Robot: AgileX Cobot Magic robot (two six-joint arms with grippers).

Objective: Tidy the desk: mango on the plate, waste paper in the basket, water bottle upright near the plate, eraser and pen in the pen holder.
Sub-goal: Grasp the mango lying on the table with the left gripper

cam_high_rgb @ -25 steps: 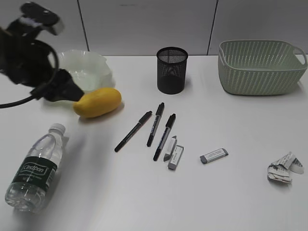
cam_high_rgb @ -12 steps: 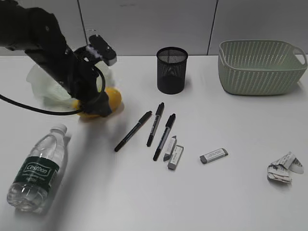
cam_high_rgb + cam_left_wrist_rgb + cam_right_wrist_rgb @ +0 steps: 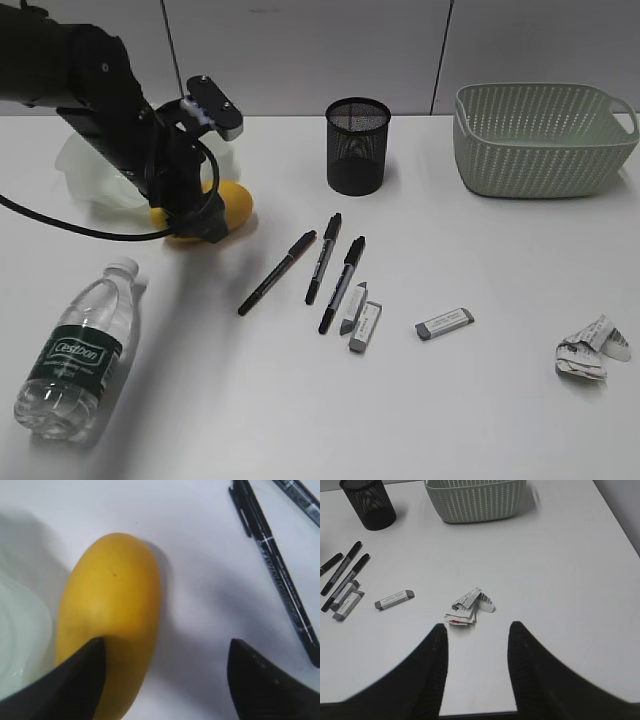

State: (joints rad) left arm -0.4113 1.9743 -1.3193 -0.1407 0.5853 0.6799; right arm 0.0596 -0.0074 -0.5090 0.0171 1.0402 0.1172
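Note:
The yellow mango (image 3: 234, 203) (image 3: 110, 620) lies on the white desk (image 3: 450, 400) beside the pale green plate (image 3: 85, 170) (image 3: 20, 635). My left gripper (image 3: 205, 228) (image 3: 165, 650) is open, low over the mango's near end, one finger over the fruit and the other over bare desk. The water bottle (image 3: 75, 350) lies on its side at front left. Three black pens (image 3: 320, 258) and grey erasers (image 3: 443, 323) lie mid-desk. The pen holder (image 3: 357, 145) stands at the back. The waste paper (image 3: 590, 352) (image 3: 469, 606) lies ahead of my open right gripper (image 3: 476, 632). The basket (image 3: 545, 135) stands back right.
Two more erasers (image 3: 360, 318) lie side by side by the pens. In the right wrist view the basket (image 3: 475, 499), pen holder (image 3: 368, 502), pens (image 3: 342, 575) and an eraser (image 3: 395, 599) show, with the desk's front edge just under the fingers.
My left arm swung from the far left, down and right over the plate, to the mango. In the last half second it barely moved. The water bottle rolled slightly to the right; everything else stayed still.

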